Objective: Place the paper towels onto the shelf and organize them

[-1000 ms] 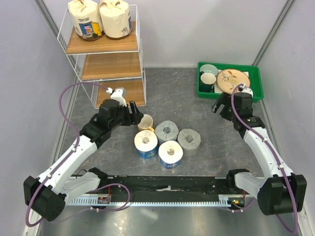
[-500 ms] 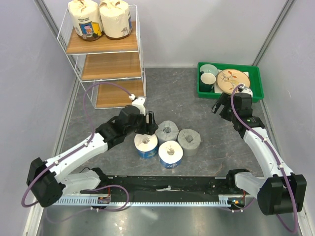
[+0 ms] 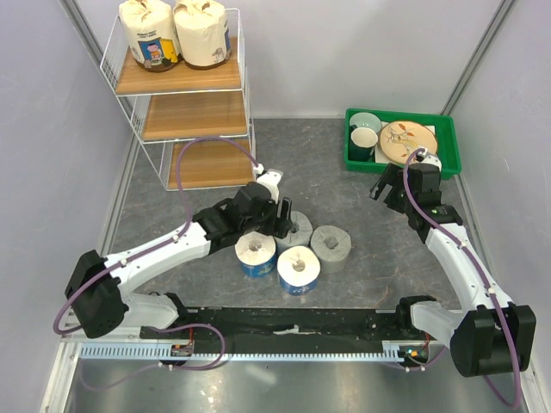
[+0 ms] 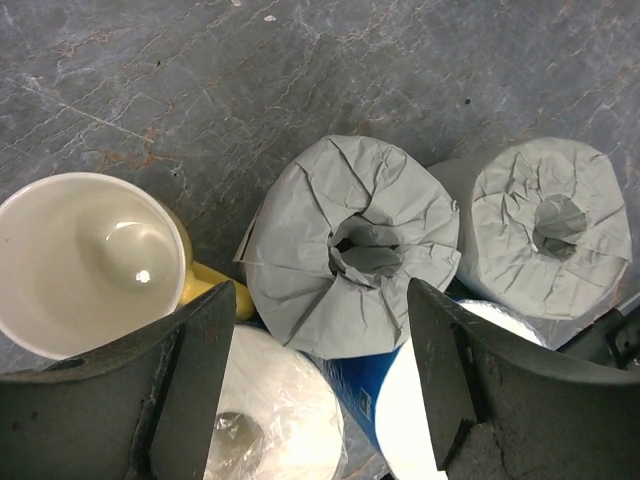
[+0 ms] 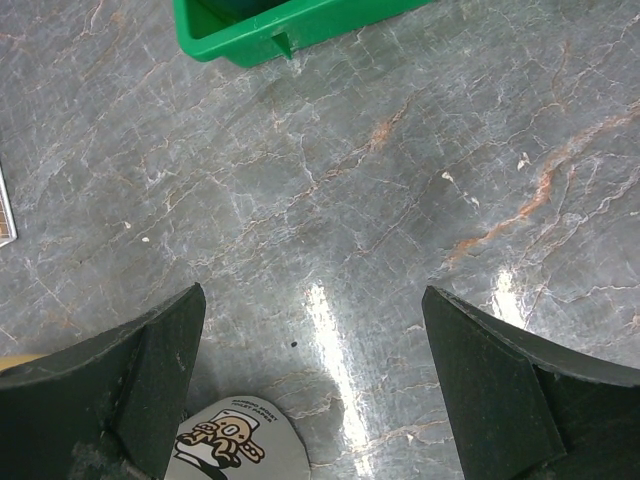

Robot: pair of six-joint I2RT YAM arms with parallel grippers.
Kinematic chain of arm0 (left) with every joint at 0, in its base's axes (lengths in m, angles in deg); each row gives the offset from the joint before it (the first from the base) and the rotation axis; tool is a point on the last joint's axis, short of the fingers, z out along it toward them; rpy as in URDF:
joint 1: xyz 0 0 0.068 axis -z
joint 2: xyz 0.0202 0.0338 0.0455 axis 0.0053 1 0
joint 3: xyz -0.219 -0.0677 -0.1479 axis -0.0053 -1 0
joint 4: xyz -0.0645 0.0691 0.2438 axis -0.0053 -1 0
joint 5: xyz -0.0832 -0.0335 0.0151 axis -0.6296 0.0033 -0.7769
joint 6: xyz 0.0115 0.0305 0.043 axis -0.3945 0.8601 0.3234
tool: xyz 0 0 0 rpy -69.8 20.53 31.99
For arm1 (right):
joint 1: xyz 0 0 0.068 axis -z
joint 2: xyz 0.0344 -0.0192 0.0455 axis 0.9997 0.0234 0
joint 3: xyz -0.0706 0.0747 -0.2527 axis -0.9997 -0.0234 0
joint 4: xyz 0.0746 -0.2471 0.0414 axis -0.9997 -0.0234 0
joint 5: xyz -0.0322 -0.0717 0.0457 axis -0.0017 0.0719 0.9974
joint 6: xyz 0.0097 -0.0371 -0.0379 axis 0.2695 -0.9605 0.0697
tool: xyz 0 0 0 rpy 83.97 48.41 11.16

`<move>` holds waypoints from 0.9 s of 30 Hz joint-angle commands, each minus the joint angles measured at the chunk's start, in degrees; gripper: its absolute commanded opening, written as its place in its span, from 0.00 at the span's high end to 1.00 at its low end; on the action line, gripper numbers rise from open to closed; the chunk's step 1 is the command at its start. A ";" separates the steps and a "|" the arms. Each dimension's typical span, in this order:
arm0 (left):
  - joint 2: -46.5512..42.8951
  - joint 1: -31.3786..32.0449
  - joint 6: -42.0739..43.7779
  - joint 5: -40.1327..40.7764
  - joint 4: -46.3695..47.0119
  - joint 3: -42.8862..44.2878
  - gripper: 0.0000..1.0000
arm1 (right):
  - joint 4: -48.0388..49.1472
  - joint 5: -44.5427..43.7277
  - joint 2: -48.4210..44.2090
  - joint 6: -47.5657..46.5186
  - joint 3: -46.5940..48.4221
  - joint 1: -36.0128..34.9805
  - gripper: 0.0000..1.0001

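Well, the left hand (image 4: 320, 290) hangs over the cluster of rolls at the centre of the overhead frame. Its two dark, wedge-shaped fingers (image 4: 190, 390) are spread wide, and a grey roll (image 4: 350, 245) shows between them. I cannot tell whether they touch it. That roll's crinkled paper wrap is gathered in pleats into a dimple at the core. A second grey roll (image 4: 545, 235), wrapped the same way, stands just right of it and touches it. Two white-and-blue rolls (image 3: 256, 254), glossy and smooth, sit against the grey pair on the lower side of the frame.

A yellow mug (image 4: 85, 260) with a shiny cream inside stands upright at the left of the wrist view, its handle pointing toward the first grey roll.

The shelf (image 3: 194, 116), thin white wire with three stepped brown wood-grain boards, stands in the upper left of the overhead frame. Two cream rolls (image 3: 146, 34) with twisted tops stand side by side on its top board, and the two lower boards are bare.

The right hand (image 5: 310, 300) is spread too, gripping nothing, above the grey marbled bench (image 3: 336, 189) with rust-coloured veins. A green tray (image 5: 270, 25) of hard plastic holding dishes (image 3: 406, 138) sits at the upper right.
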 commanded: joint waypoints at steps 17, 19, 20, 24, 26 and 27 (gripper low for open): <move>7.23 0.80 4.30 0.18 2.07 4.14 0.25 | 0.67 -1.37 -0.23 -1.11 -0.29 0.34 0.02; 8.02 0.80 4.22 0.27 2.07 4.32 0.25 | 0.67 -1.37 -0.14 -1.02 -0.21 0.34 0.02; 8.20 0.80 4.22 0.36 2.16 4.40 0.25 | 0.67 -1.37 -0.23 -1.02 -0.29 0.25 0.02; 9.43 0.98 4.22 0.36 2.16 4.76 0.25 | 0.58 -1.28 -0.50 -1.02 -0.29 0.25 0.02; 9.69 1.06 4.22 0.45 2.24 5.02 0.25 | 0.58 -1.46 -0.67 -1.20 -0.29 0.34 0.02; 9.87 1.06 4.30 0.53 2.33 5.11 0.25 | 0.58 -1.46 -0.67 -1.20 -0.29 0.34 0.02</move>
